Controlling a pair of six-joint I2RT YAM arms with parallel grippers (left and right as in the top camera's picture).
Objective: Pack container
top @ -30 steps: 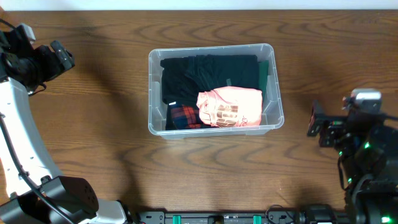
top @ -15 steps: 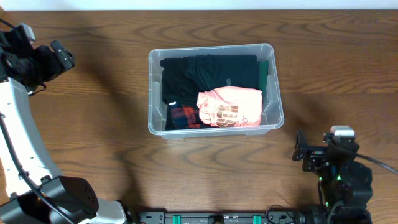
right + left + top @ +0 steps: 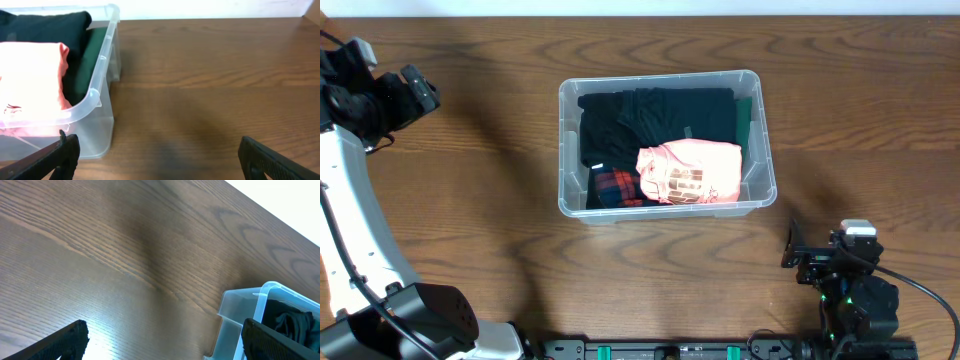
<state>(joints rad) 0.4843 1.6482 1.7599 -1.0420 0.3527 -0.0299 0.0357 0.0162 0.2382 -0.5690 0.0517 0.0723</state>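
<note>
**Right arm draws back toward the near edge**

Right arm (image 3: 845, 290) now sits lower and a little further in from the right edge than a second ago, close to the near right corner. Its right gripper (image 3: 160, 162) is spread wide, nothing between the fingertips (image 3: 62, 152), and faces the far edge across bare wood. The desk (image 3: 470, 200) is dark brown with strong grain and soft shadows.

Mid-desk, the container (image 3: 568, 150) has not shifted. A folded pink garment (image 3: 688, 172) lies on top toward its near right corner, a red plaid piece (image 3: 615, 187) is beside it, black clothes (image 3: 640, 115) fill the far half, and a dark green item (image 3: 744, 118) lines the right wall.

At the far left corner, the left gripper (image 3: 415, 95) is unchanged, also spread wide and empty. Beyond the far edge runs a white strip (image 3: 640, 7).
</note>
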